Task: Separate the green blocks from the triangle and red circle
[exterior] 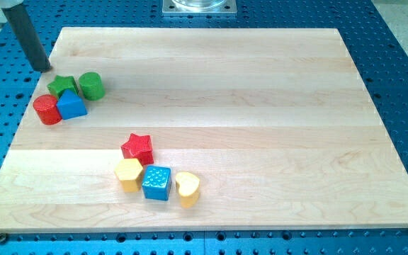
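A green star block (63, 86) and a green cylinder (91, 85) sit side by side near the board's left edge. Touching them from below are a red cylinder (47, 110) and a blue triangle block (71, 105). The four form one tight cluster. My rod comes down from the view's top left, and my tip (44, 69) rests at the board's left edge, just up and left of the green star, apart from it.
A second cluster lies lower middle-left: a red star (138, 147), a yellow hexagon (128, 174), a blue cube (156, 182) and a yellow heart (187, 188). The wooden board (261, 106) lies on a blue perforated table. A metal mount (199, 7) is at the top.
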`<action>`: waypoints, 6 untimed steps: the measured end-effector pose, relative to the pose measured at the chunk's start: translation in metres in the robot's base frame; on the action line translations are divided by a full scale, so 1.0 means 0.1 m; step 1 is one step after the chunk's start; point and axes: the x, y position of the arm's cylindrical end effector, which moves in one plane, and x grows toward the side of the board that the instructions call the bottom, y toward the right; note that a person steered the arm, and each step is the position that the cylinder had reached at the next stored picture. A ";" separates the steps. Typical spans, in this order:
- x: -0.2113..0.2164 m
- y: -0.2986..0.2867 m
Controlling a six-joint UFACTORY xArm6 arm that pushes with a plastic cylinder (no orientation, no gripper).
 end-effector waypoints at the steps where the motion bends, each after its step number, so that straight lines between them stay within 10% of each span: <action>1: 0.08 0.00; 6: 1.01 0.56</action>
